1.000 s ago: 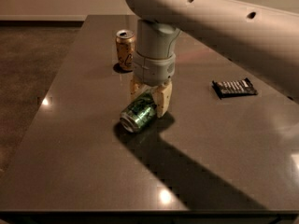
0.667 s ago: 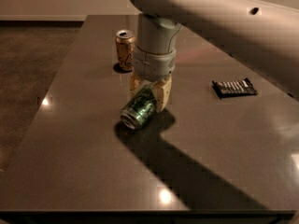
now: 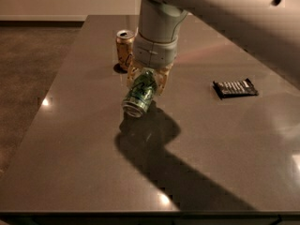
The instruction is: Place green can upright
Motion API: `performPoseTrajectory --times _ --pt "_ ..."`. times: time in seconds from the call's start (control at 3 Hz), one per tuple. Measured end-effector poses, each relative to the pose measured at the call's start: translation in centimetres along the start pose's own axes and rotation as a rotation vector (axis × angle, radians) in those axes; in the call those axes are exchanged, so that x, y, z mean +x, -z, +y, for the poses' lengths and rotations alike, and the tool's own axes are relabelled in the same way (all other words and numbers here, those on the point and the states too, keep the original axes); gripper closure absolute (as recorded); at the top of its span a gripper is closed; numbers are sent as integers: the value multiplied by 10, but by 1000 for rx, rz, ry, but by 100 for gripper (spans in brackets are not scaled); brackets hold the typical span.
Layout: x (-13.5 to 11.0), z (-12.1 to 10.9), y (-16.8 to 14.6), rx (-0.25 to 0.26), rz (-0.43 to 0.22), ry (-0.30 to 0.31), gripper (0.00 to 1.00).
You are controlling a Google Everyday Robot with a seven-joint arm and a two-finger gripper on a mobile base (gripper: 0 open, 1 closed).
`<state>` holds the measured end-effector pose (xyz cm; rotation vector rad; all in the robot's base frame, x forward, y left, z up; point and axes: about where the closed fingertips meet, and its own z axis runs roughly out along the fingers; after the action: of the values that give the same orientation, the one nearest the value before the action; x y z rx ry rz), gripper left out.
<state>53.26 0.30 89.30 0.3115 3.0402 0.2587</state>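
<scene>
surface: dark glossy table (image 3: 70,153) with a few bright light spots, brown floor beside it
arm: pale grey, reaching in from the top, wrist pointing down over the middle of the table
gripper (image 3: 146,85): tan fingers (image 3: 162,81) clamped on either side of the green can
green can (image 3: 139,93): tilted, silver end facing down and toward the camera, seemingly just off the table with its shadow right beneath
gold-brown can (image 3: 124,48): upright behind the gripper, near it
black packet (image 3: 235,88): flat on the table, well apart from both cans
</scene>
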Motion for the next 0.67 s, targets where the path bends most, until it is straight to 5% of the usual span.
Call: performPoseTrajectory --times 0.67 --pt "-1 20 25 -57 -141 379 100"
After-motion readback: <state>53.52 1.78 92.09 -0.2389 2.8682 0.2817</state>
